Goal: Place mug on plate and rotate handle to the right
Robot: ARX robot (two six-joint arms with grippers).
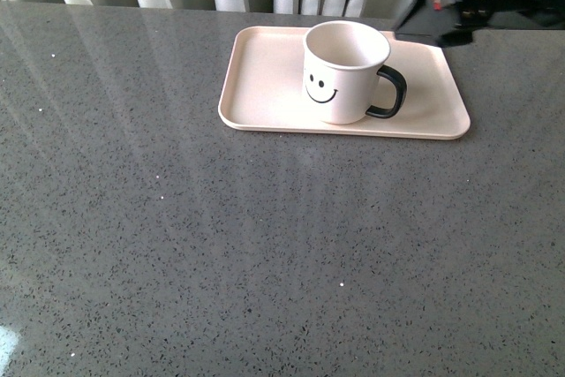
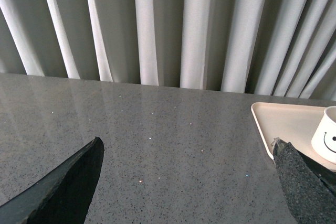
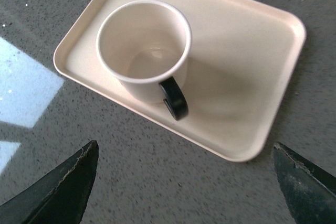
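Sitting upright on the pink tray (image 1: 265, 77), the smiley mug (image 1: 342, 77) is found with handle (image 1: 395, 93) turned right. Left gripper (image 2: 186, 141) and right gripper (image 3: 184, 146) are spread wide, empty. Handle could be knocked round if right gripper is swept low.

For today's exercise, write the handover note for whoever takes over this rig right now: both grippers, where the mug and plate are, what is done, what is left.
Left gripper: fingers open, holding nothing, over the grey table beside the plate.
Right gripper: fingers open, holding nothing, raised clear of the mug.
Mug: upright and empty, standing on the plate, smiley face towards the robot.
Handle: points to the robot's right in the front view.
Done: mug placed, handle turned.
Left: apparently nothing but parking the arms.
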